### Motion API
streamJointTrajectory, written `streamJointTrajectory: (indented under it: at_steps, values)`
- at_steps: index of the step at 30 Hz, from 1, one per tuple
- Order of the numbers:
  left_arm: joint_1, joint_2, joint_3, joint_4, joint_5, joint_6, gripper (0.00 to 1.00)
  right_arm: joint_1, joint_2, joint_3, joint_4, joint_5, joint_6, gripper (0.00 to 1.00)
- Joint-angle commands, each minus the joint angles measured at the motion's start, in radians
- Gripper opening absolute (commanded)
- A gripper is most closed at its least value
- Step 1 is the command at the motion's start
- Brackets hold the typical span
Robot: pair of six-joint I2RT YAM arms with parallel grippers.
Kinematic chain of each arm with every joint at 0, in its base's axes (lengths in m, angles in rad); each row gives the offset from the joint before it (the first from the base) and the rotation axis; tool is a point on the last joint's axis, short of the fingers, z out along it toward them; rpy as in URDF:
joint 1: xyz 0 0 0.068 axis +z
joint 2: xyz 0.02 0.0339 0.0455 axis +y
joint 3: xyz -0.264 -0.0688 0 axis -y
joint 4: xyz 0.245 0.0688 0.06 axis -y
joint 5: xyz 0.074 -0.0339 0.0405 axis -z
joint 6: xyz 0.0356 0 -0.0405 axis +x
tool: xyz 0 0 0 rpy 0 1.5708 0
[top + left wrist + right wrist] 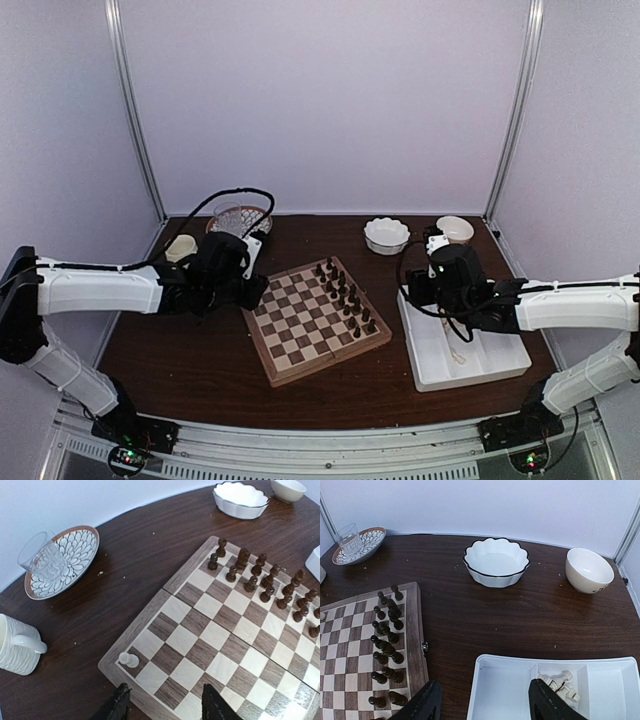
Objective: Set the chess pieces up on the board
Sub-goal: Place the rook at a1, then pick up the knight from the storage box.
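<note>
"Is the left gripper (165, 701) holding anything?"

"No, its jaws are apart and empty, over a cream piece (129, 659) on the board (139, 627) corner. The right gripper (484, 695) gapes empty above the white tray (507, 690). I'd pinch one of those cream pieces (561, 682) low and keep it upright."

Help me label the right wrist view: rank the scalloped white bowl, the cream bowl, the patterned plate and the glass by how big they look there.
1. scalloped white bowl
2. cream bowl and patterned plate: they look alike; the plate lies farther off, so no ranking
3. glass, smallest
</note>
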Motion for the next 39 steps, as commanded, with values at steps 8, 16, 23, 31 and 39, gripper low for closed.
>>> streamJointTrajectory:
  at_steps: [8, 16, 23, 31, 39]
  values:
    - [-0.102, -0.154, -0.151, 0.298, 0.001, 0.112, 0.54, -0.004, -0.036, 0.022, -0.051, 0.029, 0.03, 0.62]
    - [-0.138, -0.161, -0.154, 0.315, 0.041, 0.115, 0.55, -0.005, -0.223, 0.067, -0.401, 0.016, 0.09, 0.58]
    - [-0.147, -0.194, -0.162, 0.311, 0.043, 0.108, 0.56, -0.004, -0.452, 0.01, -0.679, -0.155, 0.234, 0.46]
    - [-0.147, -0.219, -0.17, 0.306, 0.043, 0.111, 0.56, -0.005, -0.448, -0.004, -0.815, -0.208, 0.304, 0.44]
    - [-0.147, -0.193, -0.145, 0.284, 0.058, 0.112, 0.55, -0.063, -0.296, -0.003, -0.725, -0.22, 0.312, 0.32]
